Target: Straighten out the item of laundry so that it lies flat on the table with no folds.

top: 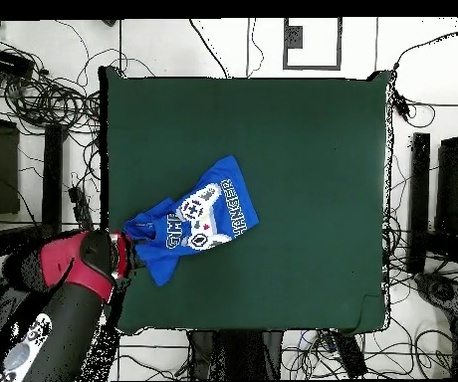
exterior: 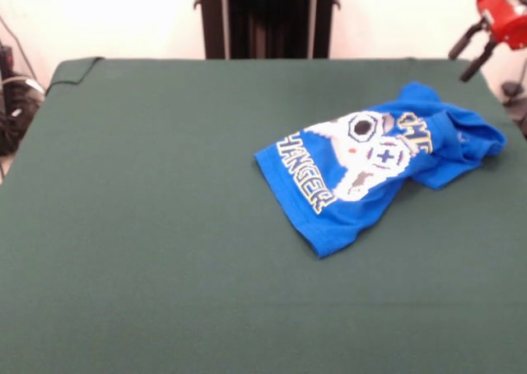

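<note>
The bright blue T-shirt (exterior: pixel 370 164) lies crumpled on the right half of the dark green table (exterior: pixel 148 226). Its white controller print and part of the lettering face up. Its far right end is bunched into folds, and the near left hem lies flatter. My gripper (exterior: pixel 459 66) hangs open and empty above the table's far right corner, just beyond the bunched end and not touching it. In the overhead view the shirt (top: pixel 198 219) lies left of centre, and the red arm (top: pixel 79 264) reaches in from the lower left to the table (top: pixel 303 149) at the shirt's bunched end.
The black pedestal (exterior: pixel 268 16) stands behind the table's far edge. Cables lie on the floor at the left (exterior: pixel 12 102) and around the table in the overhead view (top: pixel 44 95). Dark stands (top: pixel 417 199) flank the table.
</note>
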